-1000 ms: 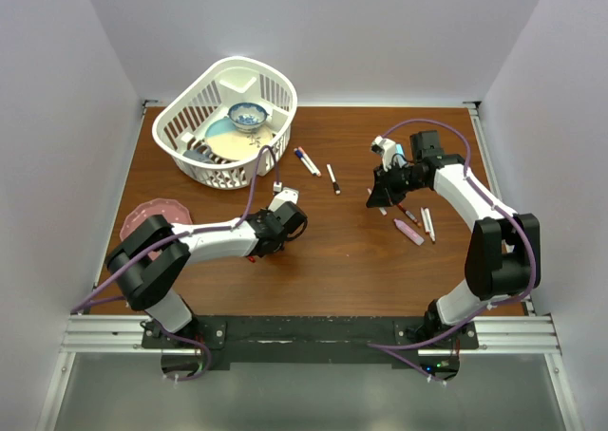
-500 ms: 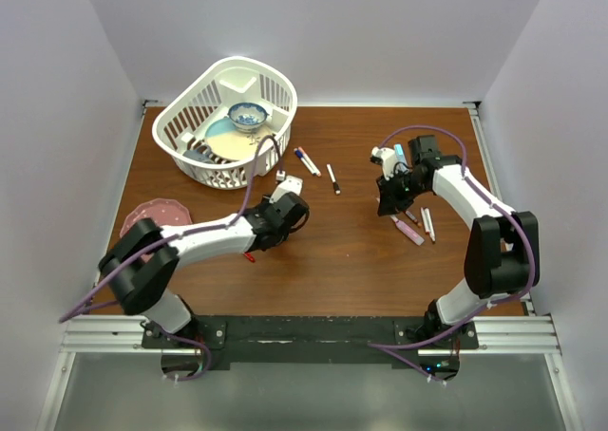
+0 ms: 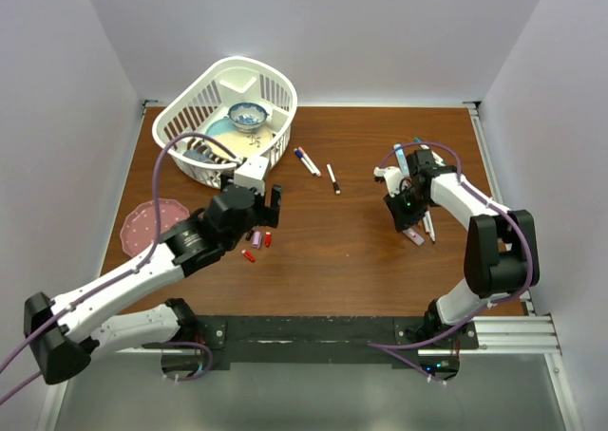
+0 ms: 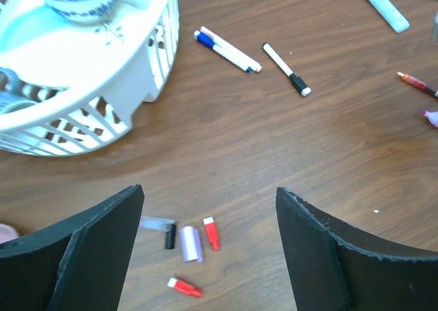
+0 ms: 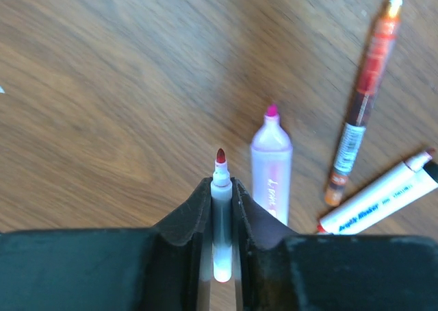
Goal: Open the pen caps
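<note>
right tool (image 5: pixel 220 190) grips the uncapped red pen (image 5: pixel 220 168) – lay it flat by the pink pen (image 5: pixel 271 167) before releasing; left tool (image 4: pixel 209 193) gapes empty.

We look down on the bench (image 3: pixel 342 251) from above and behind the arm bases (image 3: pixel 445 317). Our left wrist view faces past the left fingers (image 4: pixel 82 249) to the white basket (image 4: pixel 137 85) and caps (image 4: pixel 191 244) near it, both seen from above too. Our right wrist view sits low, right of the basket, close on the right fingers (image 5: pixel 188 218) and a red-tipped pen (image 5: pixel 220 188).
</note>
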